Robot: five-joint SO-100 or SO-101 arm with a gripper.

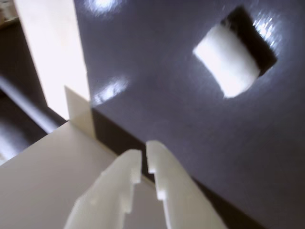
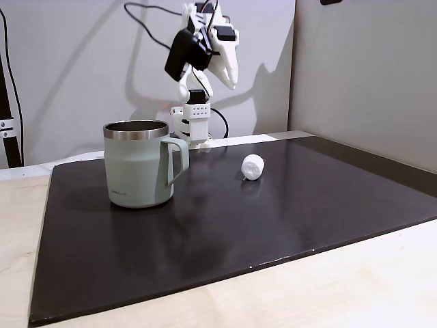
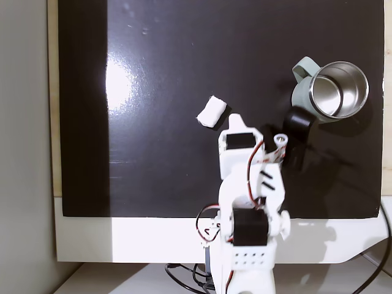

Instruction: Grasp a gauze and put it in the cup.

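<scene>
Nearest the lens in the wrist view, the white plastic two-finger hand [image 1: 144, 155] is seen with its notched fingertips drawn almost together, only a thin slit between them, and nothing is held.

Moving left to right in the front fixed view, a pale sage-green mug with a bare steel rim and squared handle, the cup [image 2: 138, 164], is seen standing upright on a dark glossy mat [image 2: 225, 239] laid over a pale wooden counter [image 2: 355, 287]. It looks empty from above. To its right, well apart, the small white roll of soft fabric, the gauze [image 2: 253, 167], is seen lying on its side on the mat. The white robot arm [image 2: 205, 55] is raised high behind both.

The task is judged barely begun: the gauze is not yet grasped, and reaching, gripping and dropping remain.

The gauze appears compact, soft-edged and unrolled nowhere.
</scene>
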